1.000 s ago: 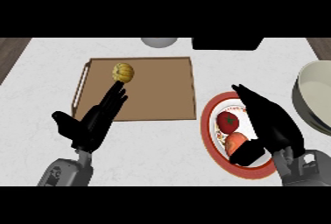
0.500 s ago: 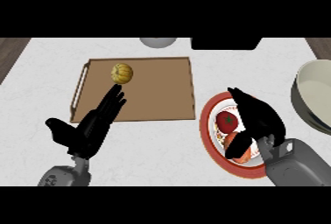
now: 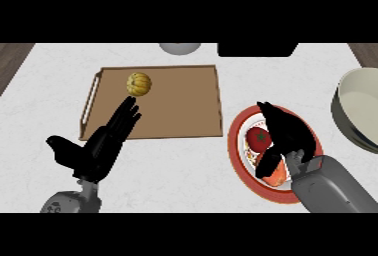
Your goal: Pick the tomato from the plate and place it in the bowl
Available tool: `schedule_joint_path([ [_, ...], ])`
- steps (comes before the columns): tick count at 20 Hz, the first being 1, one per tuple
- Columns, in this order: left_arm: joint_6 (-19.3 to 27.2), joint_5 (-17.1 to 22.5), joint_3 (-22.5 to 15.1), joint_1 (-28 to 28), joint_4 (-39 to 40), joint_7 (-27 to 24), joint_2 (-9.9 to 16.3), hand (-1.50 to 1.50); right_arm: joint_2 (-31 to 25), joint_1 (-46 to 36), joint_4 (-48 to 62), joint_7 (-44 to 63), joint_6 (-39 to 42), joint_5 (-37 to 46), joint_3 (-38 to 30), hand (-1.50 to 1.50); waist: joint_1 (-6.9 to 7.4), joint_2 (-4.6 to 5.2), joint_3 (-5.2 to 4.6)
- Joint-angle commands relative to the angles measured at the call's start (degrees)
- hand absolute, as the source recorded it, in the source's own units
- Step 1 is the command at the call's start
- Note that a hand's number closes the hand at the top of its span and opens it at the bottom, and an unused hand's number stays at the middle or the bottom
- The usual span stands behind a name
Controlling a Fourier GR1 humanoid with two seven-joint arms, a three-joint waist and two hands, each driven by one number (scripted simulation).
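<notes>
The round red tomato lay on the red-rimmed round plate, in its upper left part, with a small dark green stem mark facing up toward the camera. It looked almost evenly round, so no long axis could be made out. The black right hand hung over the plate just to the tomato's right, its fingers stretched toward the far edge of the plate and held close together, while the thumb angled down and left below the tomato. The tomato sat in the gap between thumb and fingers; whether either touched it could not be told, and nothing was curled round it. An orange-red piece of food lay on the plate's near part, beside the grey right forearm.

The pale cream round bowl stood at the right edge, well apart from the tomato and cut off by the frame.

The black left hand showed at lower left, open, fingers straight and reaching over the near corner of the flat brown wooden cutting board. A small yellow-orange ridged squash rested on the board's far left part.

Everything stood on a white speckled stone counter. A pale grey round object and a black box-shaped object sat at the far edge.
</notes>
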Motion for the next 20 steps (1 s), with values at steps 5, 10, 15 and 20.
schedule_joint_path([
  [5, -1.63, -1.51, 2.22, -0.64, 0.92, 0.17, -0.27, 0.0, 7.17, -1.86, 6.78, 0.8, 2.26, 7.54, -2.53, -1.5, 0.05, 0.03, 0.01],
  [10, -3.96, -0.34, 2.31, 3.19, -3.17, 0.72, -0.77, 0.0, 8.54, 0.38, 6.28, -0.74, 3.05, 11.18, -4.77, -1.5, 0.08, -0.03, 0.01],
  [15, -4.89, -2.66, 4.62, -2.56, 9.33, -5.52, -3.17, 0.0, 12.09, 1.48, 9.77, -4.0, 0.4, 16.19, -4.77, -1.5, -0.15, 0.08, 0.0],
  [20, -4.24, -3.47, 2.94, 1.36, 1.91, -0.94, -4.01, 0.0, 14.16, 5.59, 9.45, -6.1, -1.16, 19.62, -5.76, -1.5, -0.19, -0.02, 0.01],
])
